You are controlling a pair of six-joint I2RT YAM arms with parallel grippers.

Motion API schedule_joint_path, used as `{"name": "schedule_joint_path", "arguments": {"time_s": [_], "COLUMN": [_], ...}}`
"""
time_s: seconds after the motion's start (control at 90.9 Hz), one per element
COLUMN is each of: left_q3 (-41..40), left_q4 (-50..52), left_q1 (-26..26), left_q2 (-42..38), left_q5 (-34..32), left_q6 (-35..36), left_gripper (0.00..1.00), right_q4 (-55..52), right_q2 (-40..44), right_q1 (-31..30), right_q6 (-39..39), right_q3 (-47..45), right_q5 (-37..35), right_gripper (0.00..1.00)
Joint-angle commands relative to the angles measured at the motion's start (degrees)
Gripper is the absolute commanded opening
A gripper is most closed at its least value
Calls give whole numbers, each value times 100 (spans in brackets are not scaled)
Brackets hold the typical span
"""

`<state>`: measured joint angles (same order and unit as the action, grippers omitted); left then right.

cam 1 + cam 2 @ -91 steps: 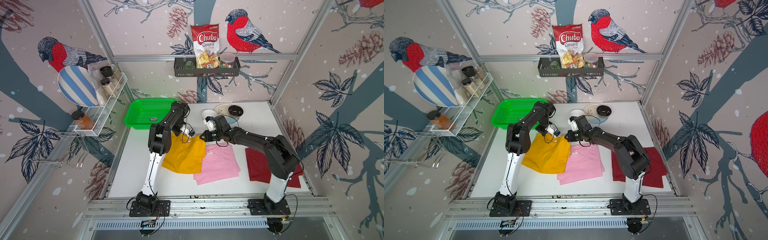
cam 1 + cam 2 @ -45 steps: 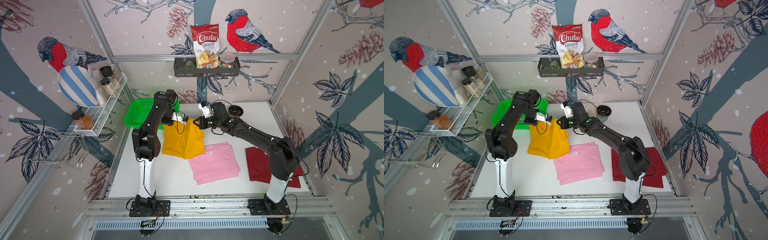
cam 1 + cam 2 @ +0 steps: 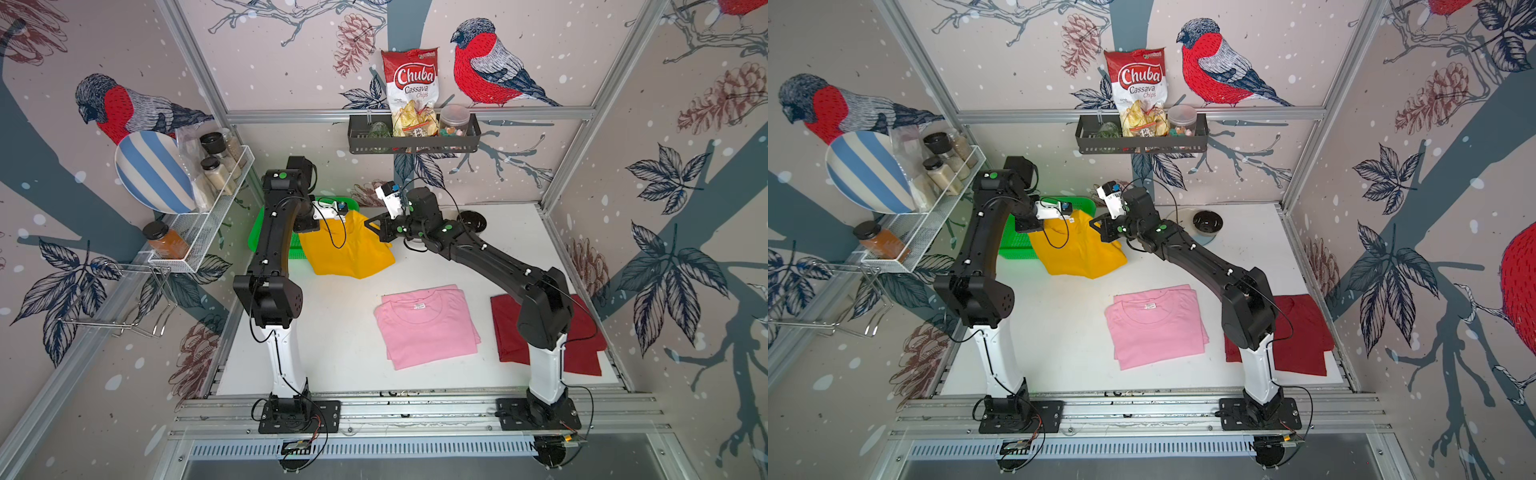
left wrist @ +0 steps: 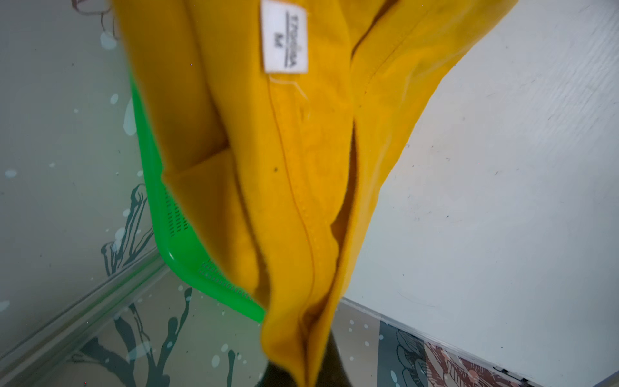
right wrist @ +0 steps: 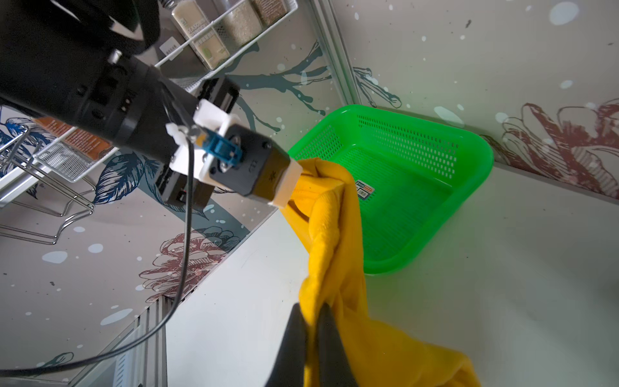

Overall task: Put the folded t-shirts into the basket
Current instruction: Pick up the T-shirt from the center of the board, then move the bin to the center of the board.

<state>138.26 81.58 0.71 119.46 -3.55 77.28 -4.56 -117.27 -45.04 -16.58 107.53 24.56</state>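
Left pincer (image 4: 301, 370) and right pincer (image 5: 311, 320) both clamp the yellow t-shirt (image 3: 349, 251). The left wrist view shows its neck label (image 4: 284, 37); the right wrist view shows the basket (image 5: 484, 160) and its sticker (image 5: 365, 190).

Both top views look down from high at the whole table (image 3: 340, 332); both wrist cameras closely share the yellow t-shirt (image 4: 301, 167).

Shirt (image 3: 351, 249) at basket (image 3: 254, 233) rim (overlapping), another shirt (image 3: 428, 328) nearer

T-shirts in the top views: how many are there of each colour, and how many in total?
mustard yellow t-shirt: 1
light pink t-shirt: 1
dark red t-shirt: 1
Total: 3
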Motion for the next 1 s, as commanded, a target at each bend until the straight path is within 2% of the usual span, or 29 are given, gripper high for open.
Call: {"name": "schedule_joint_path", "arguments": {"time_s": [0.0,0.22,0.319,0.484,0.605,0.803,0.88,0.99], "left_q3": [140,205,412,535,400,-597,-926,-1249], "left_q4": [-228,-1287,-1602,-1748,-1326,-1363,-1359,-1371], "left_q1": [-154,-125,-54,102,307,863,1187,1659], "left_q2": [166,1181,1771,2338,2420,1995,1906,1843], "left_q5": [-225,-582,-883,-740,-274,517,533,-115], "left_q6": [-123,-102,25,42,-213,-906,-1067,-1113], "left_gripper": [0,0,0,0,0,0,0,0], "right_q4": [256,241,105,-111,-130,-53,-59,29], "right_q2": [-459,-1496,-1682,-1680,-1466,-674,-302,301], "right_q1": [-121,-116,-92,-93,-77,174,327,533], "right_q6": [-11,-710,-794,-766,-768,-759,-735,-658], "right_q3": [635,1687,1748,1524,1072,-277,-881,-1757], "right_q5": [142,-410,-701,-915,-1014,-1096,-1104,-1240], "right_gripper": [0,0,0,0,0,0,0,0]}}
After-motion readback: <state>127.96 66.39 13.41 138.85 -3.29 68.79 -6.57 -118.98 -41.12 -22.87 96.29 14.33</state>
